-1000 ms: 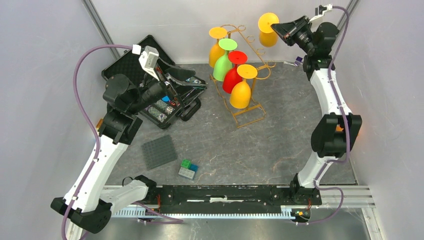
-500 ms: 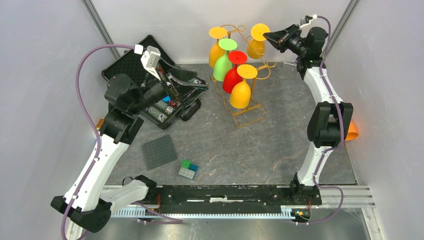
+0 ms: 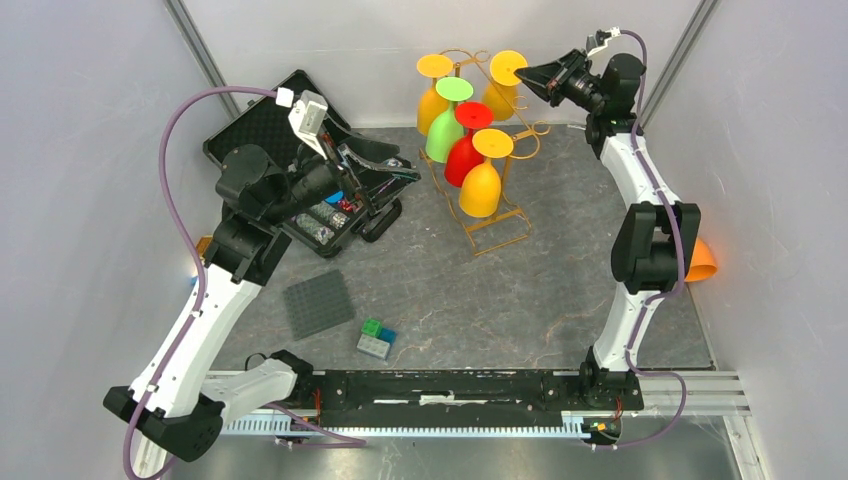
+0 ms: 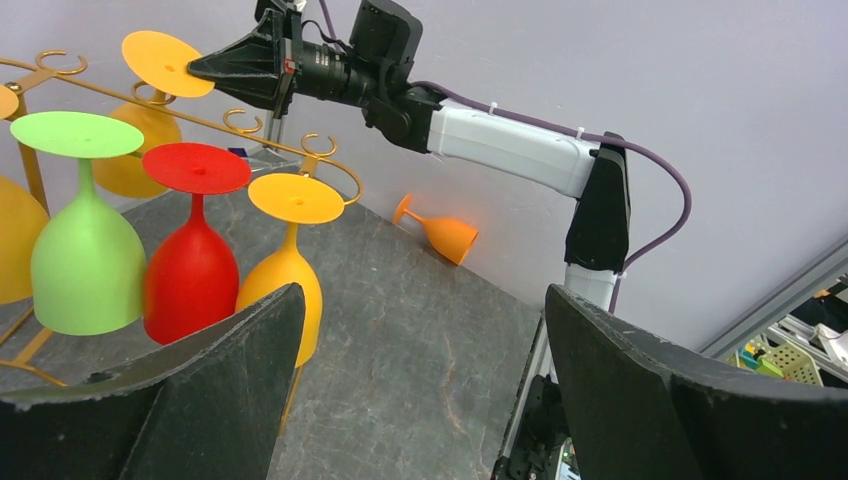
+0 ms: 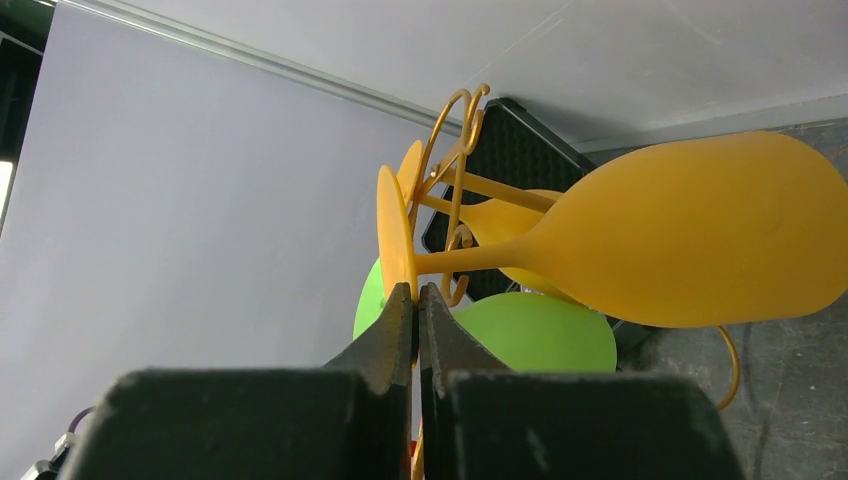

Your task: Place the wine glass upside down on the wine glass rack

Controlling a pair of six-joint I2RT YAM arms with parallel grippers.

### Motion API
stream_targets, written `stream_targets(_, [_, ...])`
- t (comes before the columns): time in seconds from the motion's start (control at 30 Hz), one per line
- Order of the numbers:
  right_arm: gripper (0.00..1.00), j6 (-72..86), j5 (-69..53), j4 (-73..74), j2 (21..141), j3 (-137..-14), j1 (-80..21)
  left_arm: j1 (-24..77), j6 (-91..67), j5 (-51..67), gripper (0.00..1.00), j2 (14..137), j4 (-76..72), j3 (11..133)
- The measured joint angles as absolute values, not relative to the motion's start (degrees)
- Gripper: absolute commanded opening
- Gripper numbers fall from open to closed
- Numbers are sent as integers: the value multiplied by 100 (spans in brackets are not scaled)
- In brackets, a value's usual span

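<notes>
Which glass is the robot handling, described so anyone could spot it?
Find the gold rack at the table's back. On its far right side is a yellow glass, upside down. Unlike the other glasses, its foot is pinched by the right gripper.

The tall gold wire wine glass rack [image 3: 495, 225] is standing at the middle of the grey table's [image 3: 560, 290] far edge. The right gripper [image 3: 532, 72] is holding the yellow plastic wine glass [image 3: 503, 90] foot-up at the rack's right side, toward the back. A black open case [image 3: 262, 128] is lying in the far left corner. Before it a dark studded baseplate [image 3: 318, 303] is lying, and a green-and-blue block cluster [image 3: 376, 340] is sitting just right of that, toward the near edge. An orange plastic goblet [image 3: 702, 262] is lying at the right edge.
</notes>
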State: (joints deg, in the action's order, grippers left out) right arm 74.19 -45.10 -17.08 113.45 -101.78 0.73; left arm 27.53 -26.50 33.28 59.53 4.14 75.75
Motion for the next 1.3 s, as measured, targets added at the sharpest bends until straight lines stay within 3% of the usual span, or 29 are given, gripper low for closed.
stream_targets(0.27, [0,7424,-4611,-1708,11367,-10178,40,2799,-2650,3328,93,5953,412,7575])
stream_targets(0.37, [7,7400,-4630,-1695,11367,-10178,40,2808,-2650,3328,93,5959,410,7575])
stream_targets(0.93, [63,7061,-4648,-1382,11367,-10165,40,2838,-2650,3319,93,5961,375,7553])
stream_targets(1.27, [98,5927,-4281,-56,11314,-10488,75,2840,-2650,3315,93,5961,285,7502])
stream_targets(1.3, [98,5819,-4222,71,11286,-10488,95,2842,-2650,3315,93,5961,285,7494])
